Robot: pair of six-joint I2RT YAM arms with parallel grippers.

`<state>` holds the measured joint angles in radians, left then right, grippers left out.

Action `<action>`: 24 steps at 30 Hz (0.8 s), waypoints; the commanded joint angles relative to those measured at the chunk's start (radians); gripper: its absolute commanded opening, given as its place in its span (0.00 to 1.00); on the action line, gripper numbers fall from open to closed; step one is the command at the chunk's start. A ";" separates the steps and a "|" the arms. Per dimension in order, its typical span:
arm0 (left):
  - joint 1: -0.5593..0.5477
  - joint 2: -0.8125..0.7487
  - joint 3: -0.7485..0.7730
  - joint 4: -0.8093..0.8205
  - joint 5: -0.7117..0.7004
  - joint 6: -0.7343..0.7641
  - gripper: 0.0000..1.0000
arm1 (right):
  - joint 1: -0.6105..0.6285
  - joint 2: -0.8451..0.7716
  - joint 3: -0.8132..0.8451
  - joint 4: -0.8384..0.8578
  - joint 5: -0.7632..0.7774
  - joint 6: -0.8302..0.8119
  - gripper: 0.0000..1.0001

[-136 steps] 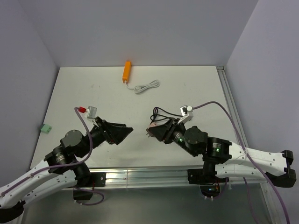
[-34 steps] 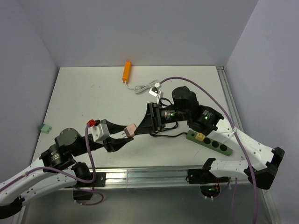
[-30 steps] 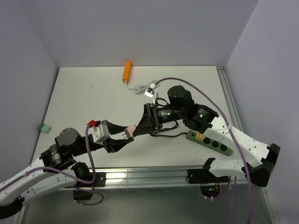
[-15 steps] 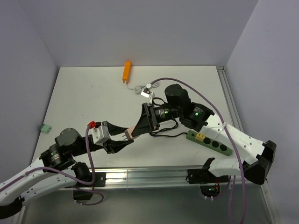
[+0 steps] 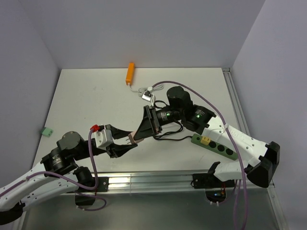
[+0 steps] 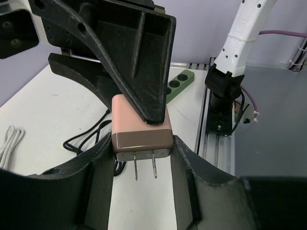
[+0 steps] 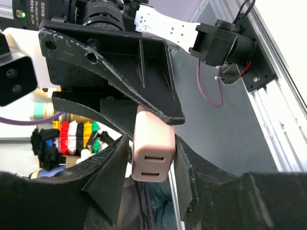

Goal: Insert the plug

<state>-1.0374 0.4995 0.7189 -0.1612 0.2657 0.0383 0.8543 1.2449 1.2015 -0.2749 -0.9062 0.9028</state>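
- Your left gripper [image 6: 142, 152], nearest the bases, is clamped on the brown prong end of the plug [image 6: 141, 127]. Its fingers [image 6: 98, 165] press both flanks, and the two prongs point back at the wrist camera.
- The plug hangs in the air above the table [image 5: 86, 96], near the front edge and roughly midway between your two arms. It touches nothing but the grippers.
- Your right gripper [image 7: 151, 143] meets it from the far side and pinches the pink end, whose two slots face that wrist's camera.
- To the right, the green power strip [image 5: 216, 146] lies flat beside the right arm, sockets up, well apart from the plug.
- A black cable [image 5: 168, 135] loops on the table between the strip and the grippers.
- At the far edge sits an orange block [image 5: 130, 73], with a coiled white cord [image 5: 145, 91] just in front of it, partly hidden by the right arm.
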 commanded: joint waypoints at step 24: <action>0.000 -0.105 0.057 -0.161 -0.481 -0.503 0.99 | -0.043 -0.205 -0.111 -0.339 0.688 -0.652 0.00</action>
<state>-1.0374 0.4313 0.7513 -0.2829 -0.0349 -0.3080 0.8284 1.1290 1.1229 -0.5922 -0.4011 0.4633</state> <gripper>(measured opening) 0.994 0.379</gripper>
